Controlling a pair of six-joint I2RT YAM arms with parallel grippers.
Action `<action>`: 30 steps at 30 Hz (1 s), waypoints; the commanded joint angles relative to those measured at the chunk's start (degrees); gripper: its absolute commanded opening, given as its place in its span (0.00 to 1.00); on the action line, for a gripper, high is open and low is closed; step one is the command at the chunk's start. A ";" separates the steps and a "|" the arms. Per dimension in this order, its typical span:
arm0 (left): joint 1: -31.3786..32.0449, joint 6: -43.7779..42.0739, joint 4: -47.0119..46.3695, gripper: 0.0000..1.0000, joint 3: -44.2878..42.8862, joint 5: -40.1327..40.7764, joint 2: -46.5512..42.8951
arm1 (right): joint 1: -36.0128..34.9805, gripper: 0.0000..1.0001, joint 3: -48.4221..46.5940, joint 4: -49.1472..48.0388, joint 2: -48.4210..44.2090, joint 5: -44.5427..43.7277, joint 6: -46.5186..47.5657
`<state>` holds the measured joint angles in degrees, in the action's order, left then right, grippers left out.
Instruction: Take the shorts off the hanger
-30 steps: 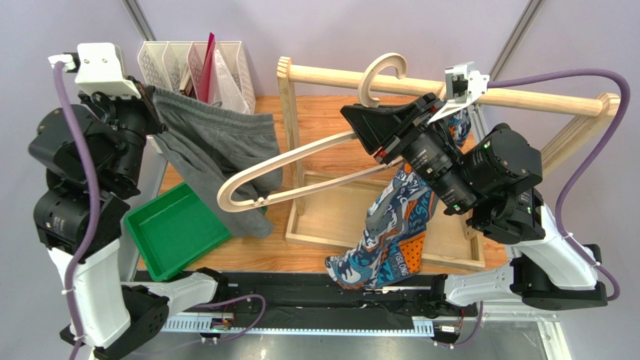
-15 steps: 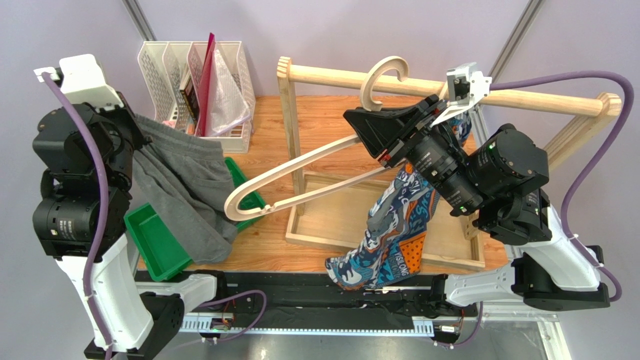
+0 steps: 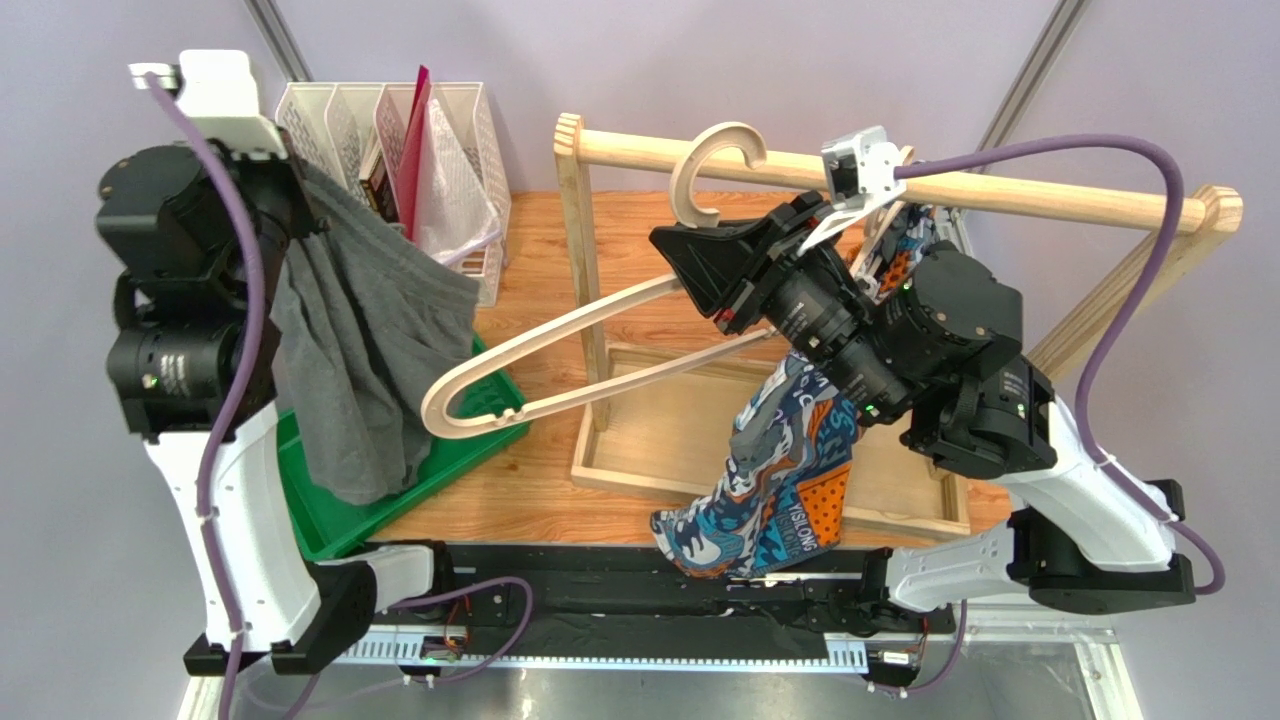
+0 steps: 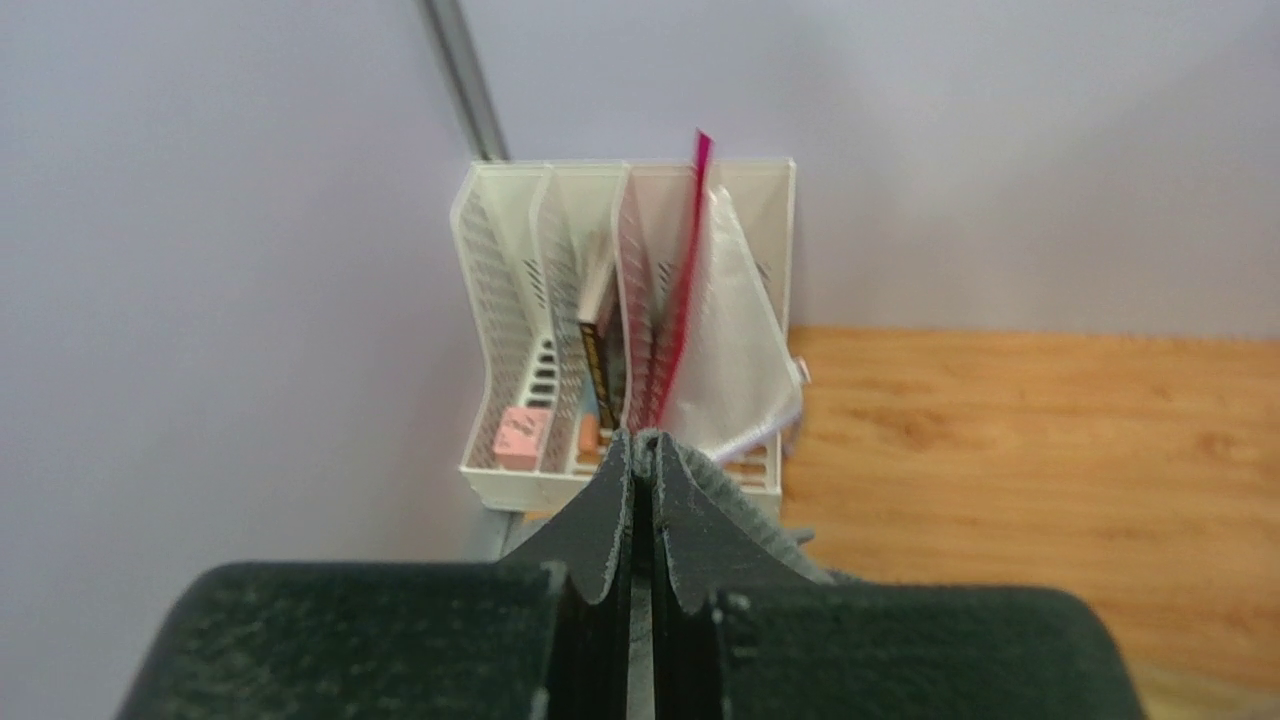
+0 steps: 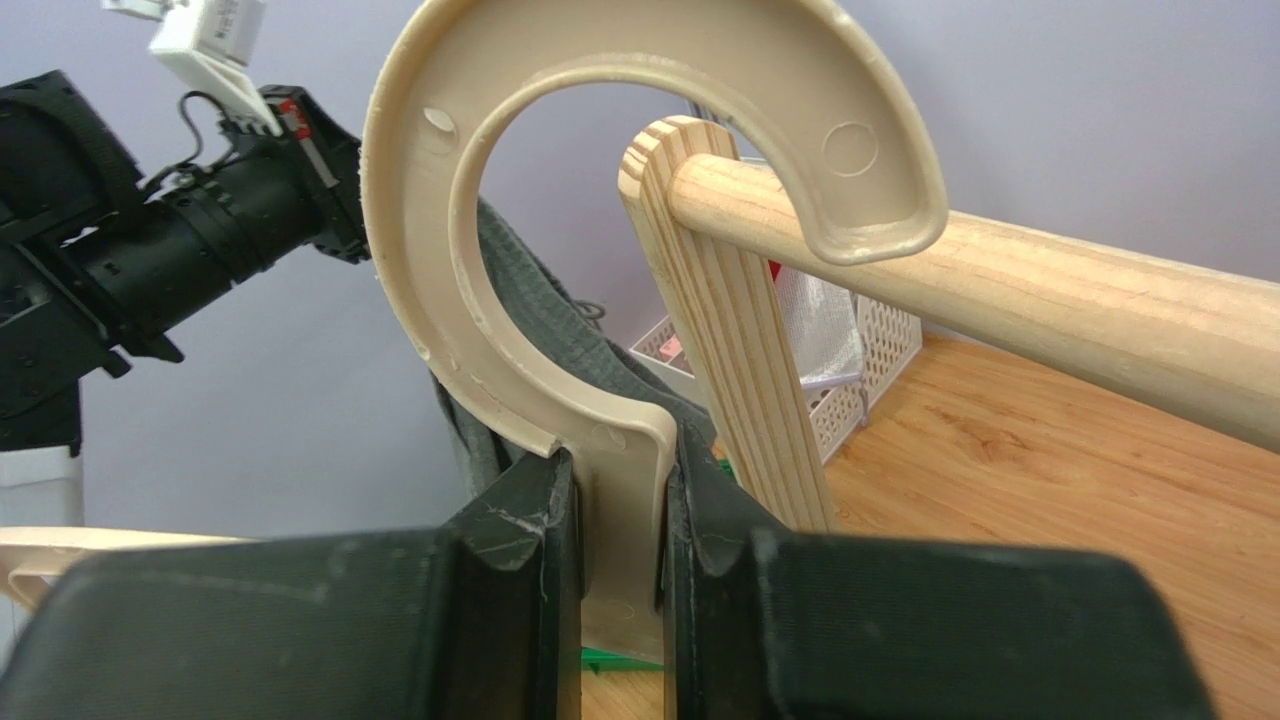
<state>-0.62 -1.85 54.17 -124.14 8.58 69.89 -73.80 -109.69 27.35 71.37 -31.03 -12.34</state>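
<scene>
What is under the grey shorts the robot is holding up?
The green tray sits below the grey shorts, which dangle from the left gripper. The cloth covers much of the tray, so whatever lies in that part cannot be seen.

From my remote desk I see the plain heather-grey cloth shorts (image 3: pixel 353 345) hanging soft and matt, and the blue, orange and teal patterned cloth shorts (image 3: pixel 784 450) equally dull. The cream curved hanger (image 5: pixel 428 255) looks like smooth moulded plastic, though possibly it is wood. The round rack rail (image 5: pixel 1082 315) is bare grained wood, the green tray (image 3: pixel 451 458) glossy plastic, and the left gripper (image 4: pixel 643 450) grainy matt black.
</scene>
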 commanded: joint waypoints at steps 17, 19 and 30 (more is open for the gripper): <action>-14.41 5.17 -8.39 0.00 40.73 0.25 -21.02 | 0.15 0.00 -3.43 5.25 0.88 -2.55 -2.08; -14.58 7.46 -5.58 0.00 41.69 4.14 -22.16 | 0.15 0.00 -1.94 5.08 0.26 -2.46 -2.60; -18.53 19.51 -0.81 0.00 53.98 14.71 -21.11 | 0.15 0.00 5.27 1.66 -3.52 -0.70 -1.73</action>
<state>-17.10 14.24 53.95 -73.52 20.01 47.42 -73.78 -105.12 33.15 69.58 -32.69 -14.72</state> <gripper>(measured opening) 0.007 0.156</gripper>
